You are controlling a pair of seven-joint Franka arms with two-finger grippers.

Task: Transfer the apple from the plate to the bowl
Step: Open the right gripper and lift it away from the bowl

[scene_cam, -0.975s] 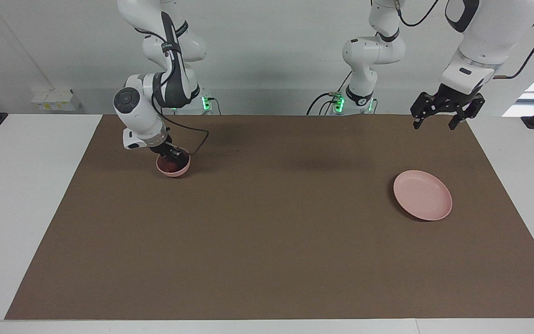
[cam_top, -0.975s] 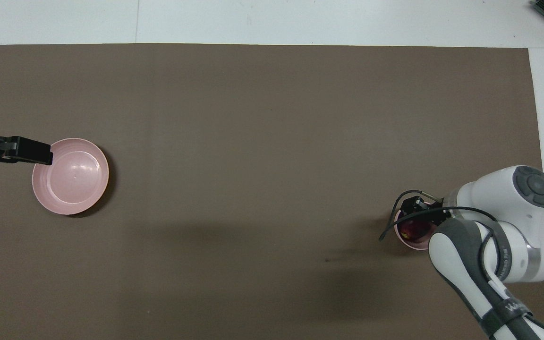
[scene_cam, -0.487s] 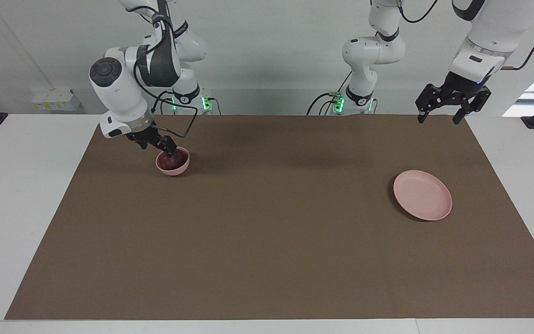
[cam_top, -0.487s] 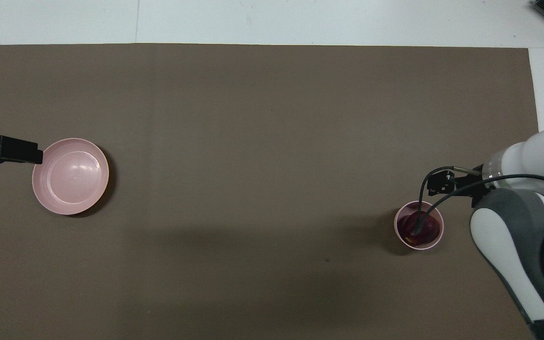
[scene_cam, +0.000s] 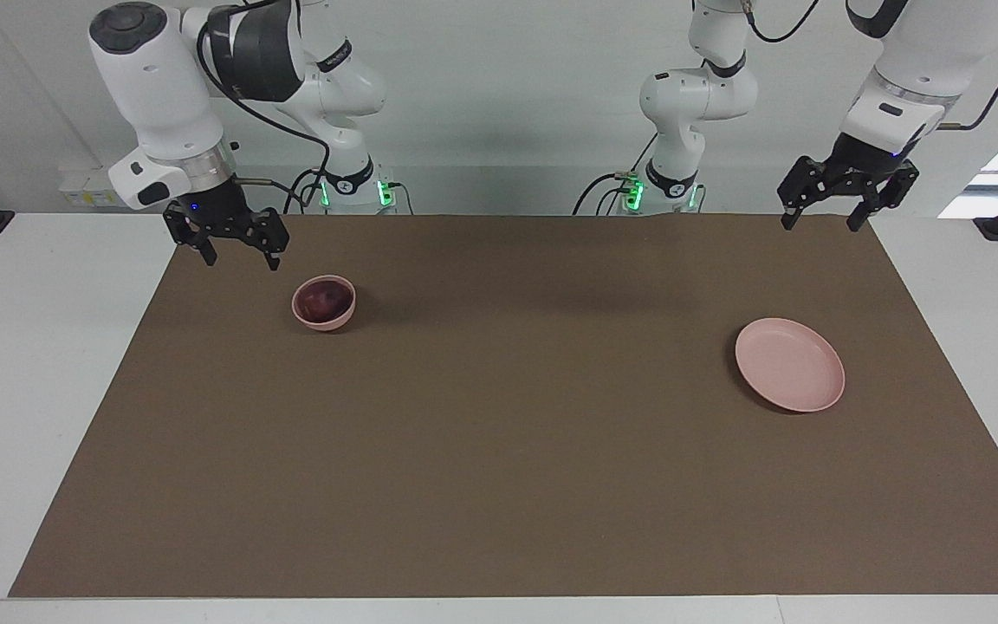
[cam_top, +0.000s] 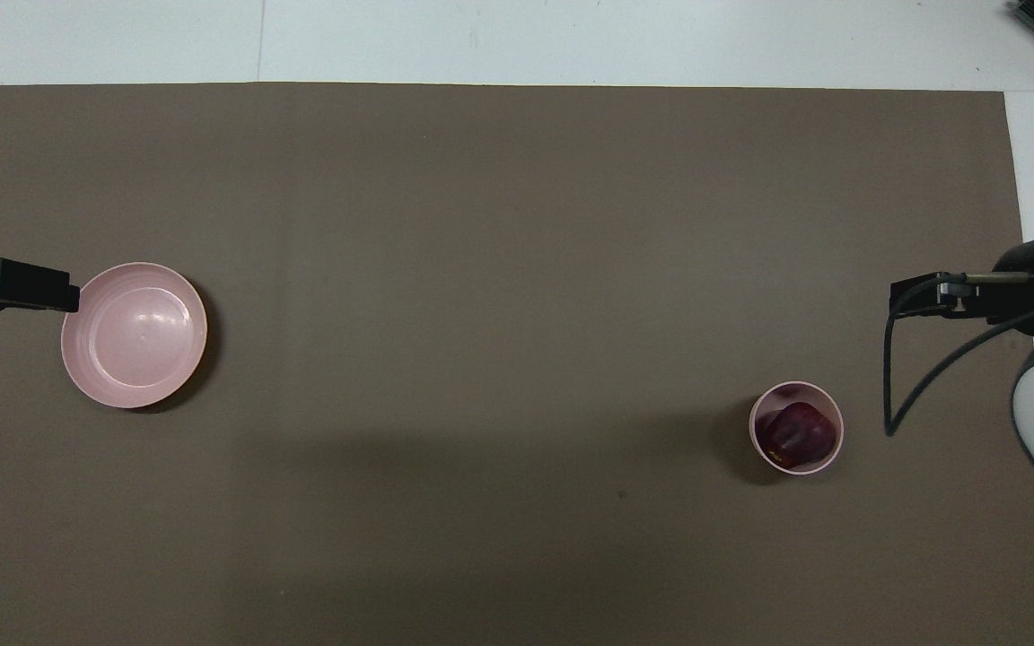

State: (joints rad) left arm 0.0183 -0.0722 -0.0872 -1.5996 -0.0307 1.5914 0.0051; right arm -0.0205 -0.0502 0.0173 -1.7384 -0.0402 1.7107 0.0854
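Observation:
The dark red apple [scene_cam: 322, 301] [cam_top: 800, 432] lies inside the small pink bowl [scene_cam: 301, 309] [cam_top: 755, 422], which stands toward the right arm's end of the table. The flat pink plate [scene_cam: 789, 364] [cam_top: 134, 334] sits bare toward the left arm's end. My right gripper [scene_cam: 237, 258] hangs open and holds nothing, in the air over the mat's edge, beside the bowl and clear of it. My left gripper [scene_cam: 821, 225] hangs open, raised over the mat, high above the plate's rim.
A brown mat [scene_cam: 516, 433] covers most of the white table [scene_cam: 48, 364]. A black cable [cam_top: 894, 377] loops down from the right wrist. The arm bases stand along the table's edge nearest the robots.
My right gripper has lifted out of the bowl and swung up and away from it, leaving the apple inside. The left gripper rose slightly and then held still.

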